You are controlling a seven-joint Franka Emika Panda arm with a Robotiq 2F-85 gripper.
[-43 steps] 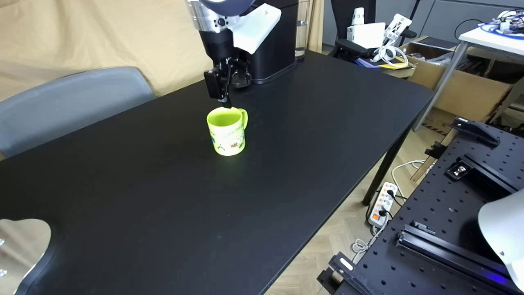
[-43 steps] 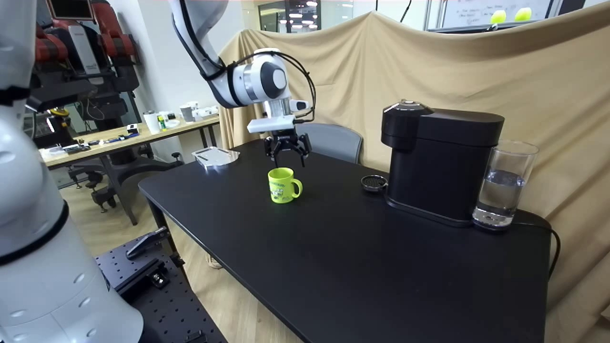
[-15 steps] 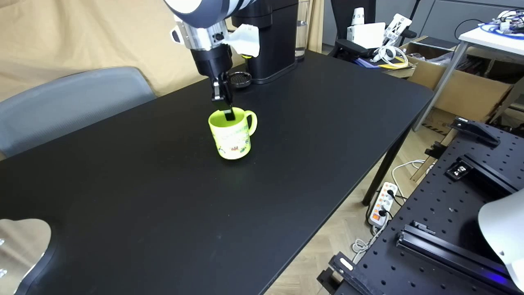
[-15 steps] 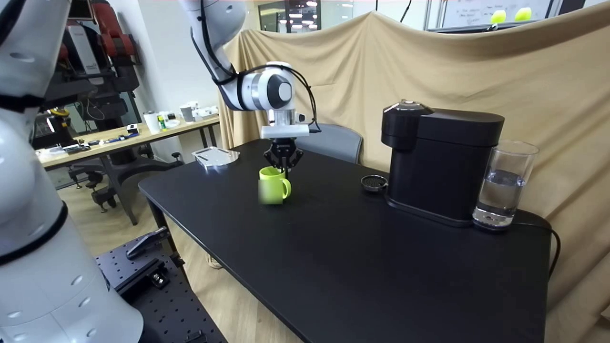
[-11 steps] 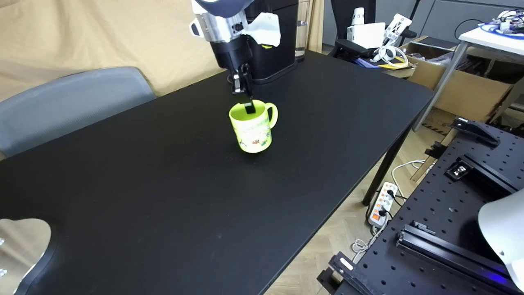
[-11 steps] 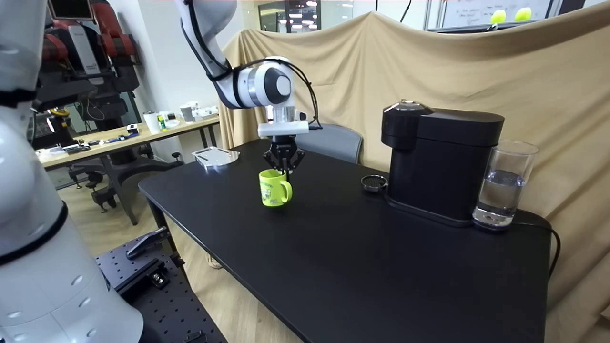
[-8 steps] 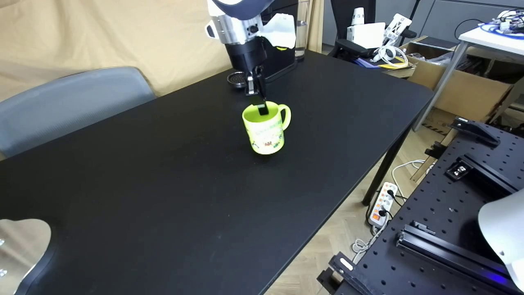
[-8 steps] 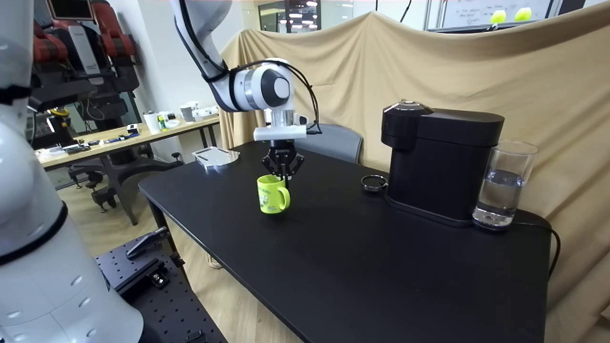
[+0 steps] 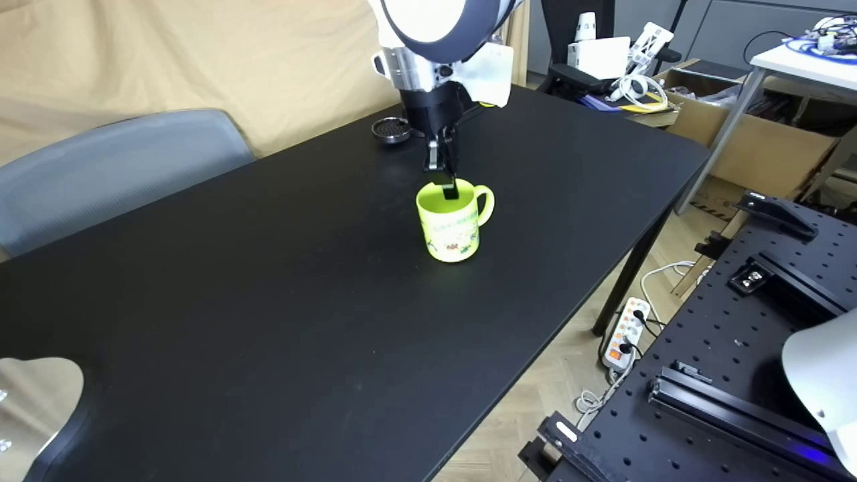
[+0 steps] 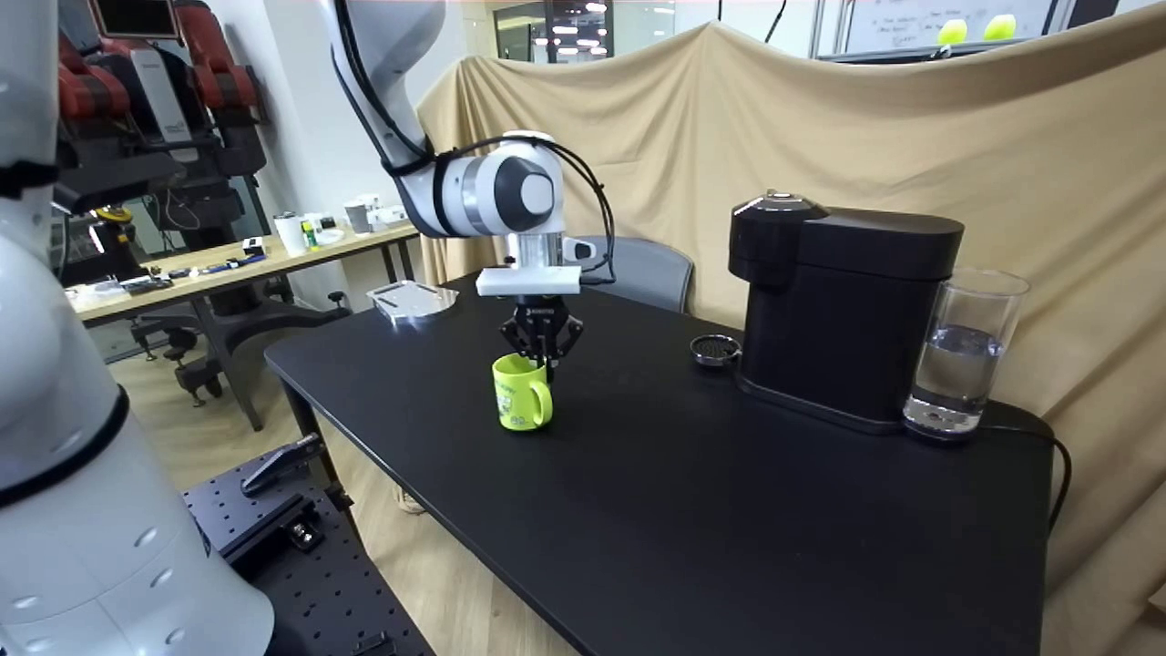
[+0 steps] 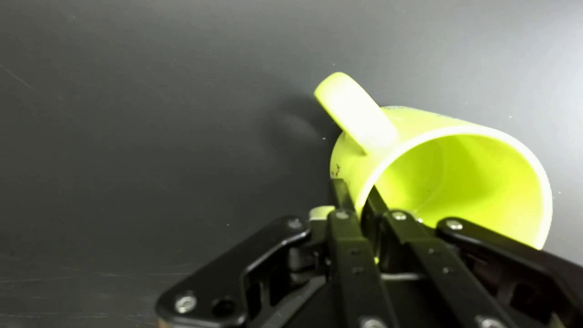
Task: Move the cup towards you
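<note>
The lime-green cup (image 9: 452,231) is upright with a slight lean over the black table, and whether its base touches the tabletop I cannot tell. Its handle (image 11: 350,107) points up and left in the wrist view. My gripper (image 11: 357,187) is shut on the cup's wall near the handle, with one finger inside the cup (image 11: 464,182) and one outside. In both exterior views my gripper (image 10: 545,366) comes down from above onto the rim of the cup (image 10: 519,401). The finger outside the wall is partly hidden there.
A black coffee machine (image 10: 847,319) stands on the table, with a glass of water (image 10: 961,364) beside it and a round drip tray (image 10: 715,350) before it. A metal plate (image 10: 412,299) lies at the far end. The table edge (image 9: 566,314) faces the robot's perforated base plate (image 9: 730,348).
My gripper has come down from above the cup and shut on its wall. Gripper and cup have since moved together across the table, nearer the edge on the robot base's side.
</note>
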